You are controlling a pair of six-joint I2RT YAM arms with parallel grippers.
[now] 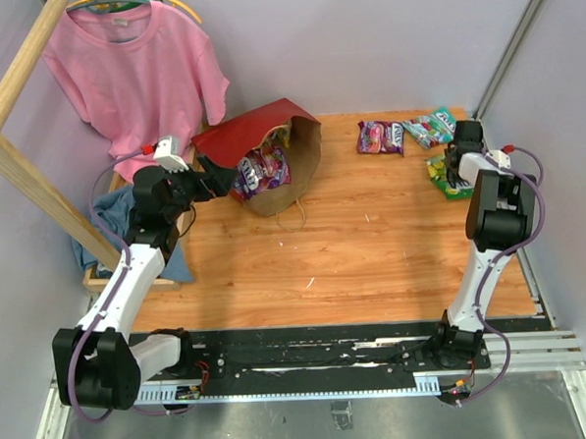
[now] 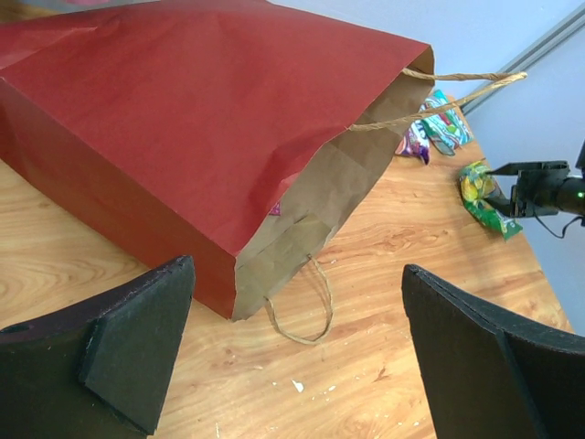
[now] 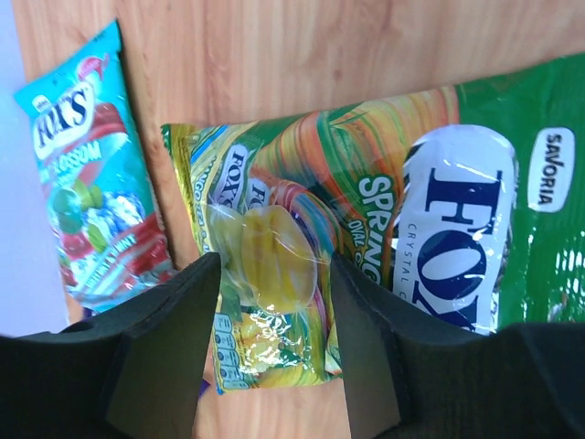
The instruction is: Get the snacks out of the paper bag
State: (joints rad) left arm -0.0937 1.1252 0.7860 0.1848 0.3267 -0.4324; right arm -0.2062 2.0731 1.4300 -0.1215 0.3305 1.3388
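The dark red paper bag (image 1: pixel 268 122) (image 2: pixel 183 119) lies on its side at the back left, its brown mouth facing the table's middle. Purple snack packets (image 1: pixel 261 170) show inside the mouth. My left gripper (image 1: pixel 212 179) (image 2: pixel 297 366) stands wide open just left of the bag, holding nothing. At the far right, my right gripper (image 1: pixel 459 162) (image 3: pixel 274 265) has both fingers pressed on a yellow-green Fox's packet (image 3: pixel 270 302). A teal packet (image 3: pixel 91 201) (image 1: pixel 431 129) and a purple packet (image 1: pixel 379 136) lie on the wood nearby.
A pink T-shirt (image 1: pixel 133 75) hangs at the back left beside a wooden frame (image 1: pixel 12 106). A blue cloth (image 1: pixel 111 214) lies under the left arm. Grey walls close the table's back and right. The bag's loop handle (image 2: pixel 302 311) rests on the wood.
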